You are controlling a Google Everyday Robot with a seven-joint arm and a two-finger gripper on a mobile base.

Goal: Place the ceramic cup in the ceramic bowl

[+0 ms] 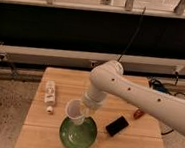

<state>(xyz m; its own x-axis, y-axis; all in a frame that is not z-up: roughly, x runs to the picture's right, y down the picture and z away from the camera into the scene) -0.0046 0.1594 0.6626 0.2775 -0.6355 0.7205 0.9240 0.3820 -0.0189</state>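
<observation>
Hovering over the far rim of the ceramic bowl [78,133], the ceramic cup [75,110] sat at lower centre of the frame, tilted with its open mouth turned toward the camera, and it was carried by the gripper [86,108], which appeared closed on the cup's right side, though the fingers themselves were largely hidden behind the wrist. The white arm [134,96] reached in from the right edge of the frame and bent down to that point. Judged from this position, the pick-up and the carry were done; what remained was lowering the cup into the bowl, releasing it and withdrawing. Whether the cup's base already touched the bowl's inner surface could not be determined. On the wooden table [39,133], a white tube-like bottle [49,95] lay at left, well apart from the bowl, a flat black rectangular object [116,126] lay just right of the bowl, and a small reddish item [138,114] lay further right. No brand, label or writing could be read on any item; a faint mark at the table's lower right corner was illegible.
</observation>
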